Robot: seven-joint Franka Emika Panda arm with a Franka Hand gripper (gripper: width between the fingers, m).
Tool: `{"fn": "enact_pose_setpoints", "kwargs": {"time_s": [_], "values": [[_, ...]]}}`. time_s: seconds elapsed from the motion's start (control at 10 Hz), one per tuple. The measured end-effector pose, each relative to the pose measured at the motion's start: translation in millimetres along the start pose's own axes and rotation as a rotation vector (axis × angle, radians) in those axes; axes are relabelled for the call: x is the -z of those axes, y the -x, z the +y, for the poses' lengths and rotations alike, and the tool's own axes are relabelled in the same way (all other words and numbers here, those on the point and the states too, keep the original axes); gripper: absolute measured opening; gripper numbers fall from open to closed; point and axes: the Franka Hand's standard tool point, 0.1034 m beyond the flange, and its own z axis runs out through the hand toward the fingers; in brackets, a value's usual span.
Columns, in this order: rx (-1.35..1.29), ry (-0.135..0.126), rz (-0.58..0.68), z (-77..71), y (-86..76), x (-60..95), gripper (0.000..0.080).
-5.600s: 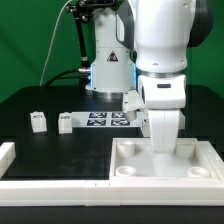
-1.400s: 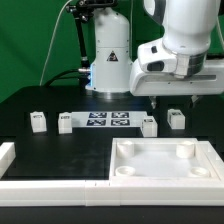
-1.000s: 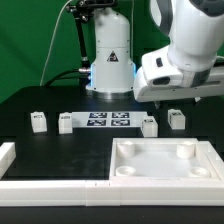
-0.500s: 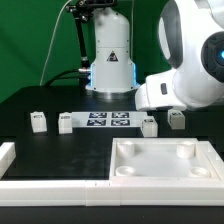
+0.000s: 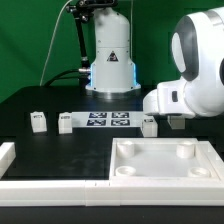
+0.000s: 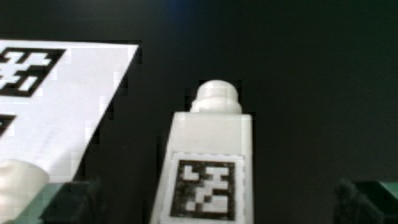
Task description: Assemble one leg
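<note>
**Hovering open over the leg beside the marker board**

The wrist view shows the gripper (image 6: 217,203). Its two dark fingers (image 6: 365,200) appear as blurred tips far apart, one on each side of the leg (image 6: 210,150). They do not touch it and hold nothing.

The leg is a small white block with a rounded peg at one end. The face turned to the camera carries a black-and-white square tag. It sits on the black table (image 6: 302,60) near the marker board (image 6: 54,90), with a dark strip of table between them. A second rounded white piece (image 6: 18,185), cut by the frame edge, lies on the marker-board side of the leg. What it is cannot be told.

The exterior view gives the wider layout. The arm (image 5: 195,85) bulks white and close, past the end of the marker board on the exterior view's right, with the gripper at its end. Two small white blocks (image 5: 38,121) (image 5: 65,123) stand off the marker board's other end. A third block (image 5: 149,125) stands just beside the end nearest the arm. The large white tray (image 5: 130,172) lies on the camera side of the marker board. I cannot tell which exterior-view block matches the leg in the wrist view.
</note>
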Motion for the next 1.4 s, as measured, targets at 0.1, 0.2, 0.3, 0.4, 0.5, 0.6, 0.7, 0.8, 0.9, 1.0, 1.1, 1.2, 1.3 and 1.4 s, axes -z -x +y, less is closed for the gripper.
{"fn": "enact_pose_setpoints", "kwargs": {"time_s": [0.1, 0.2, 0.3, 0.4, 0.5, 0.6, 0.7, 0.8, 0.9, 1.0, 1.1, 1.2, 1.3, 1.4], "values": [[0.005, -0.001, -0.004, 0.7, -1.2, -2.9, 0.0649], [0.014, -0.001, -0.005, 1.9, -1.8, -3.4, 0.0649], [0.017, -0.003, -0.005, 2.5, -3.5, -5.0, 0.0649], [0.029, -0.005, 0.002, 3.5, -5.8, -5.5, 0.0649], [0.03, -0.005, 0.005, 3.6, -6.5, -5.7, 0.0649], [0.03, -0.005, 0.004, 3.5, -6.5, -5.9, 0.0649], [0.03, -0.005, 0.004, 3.5, -6.5, -5.9, 0.0528], [0.03, -0.005, 0.004, 3.5, -6.5, -5.9, 0.0387], [0.03, -0.005, 0.004, 3.4, -6.5, -5.9, 0.0287], [0.03, -0.005, 0.004, 3.4, -6.5, -5.9, 0.0287], [0.03, -0.005, 0.004, 3.4, -6.5, -5.9, 0.0288], [0.03, -0.005, 0.004, 3.4, -6.5, -5.9, 0.0288], [0.03, -0.005, 0.004, 3.4, -6.5, -5.9, 0.0288], [0.03, -0.005, 0.004, 3.4, -6.5, -5.9, 0.0288]]}}
